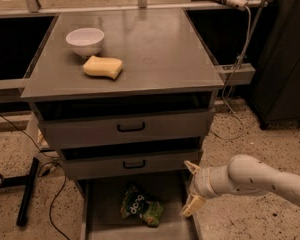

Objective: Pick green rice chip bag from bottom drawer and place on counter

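Observation:
The green rice chip bag [141, 207] lies flat in the pulled-out bottom drawer [102, 219], near its middle. The grey counter [155, 49] tops the cabinet above it. My gripper [190, 189] comes in from the right on a white arm. It is open and empty, with its tan fingers [189, 206] spread one above the other. It hangs at the drawer's right edge, to the right of the bag and a little above it, just below the middle drawer's front.
A white bowl [85, 41] and a yellow sponge [103, 66] sit on the counter's left half. Two black-handled drawers [131, 127] above are closed or nearly so. A black stand leg and cables [28, 190] lie on the floor at left.

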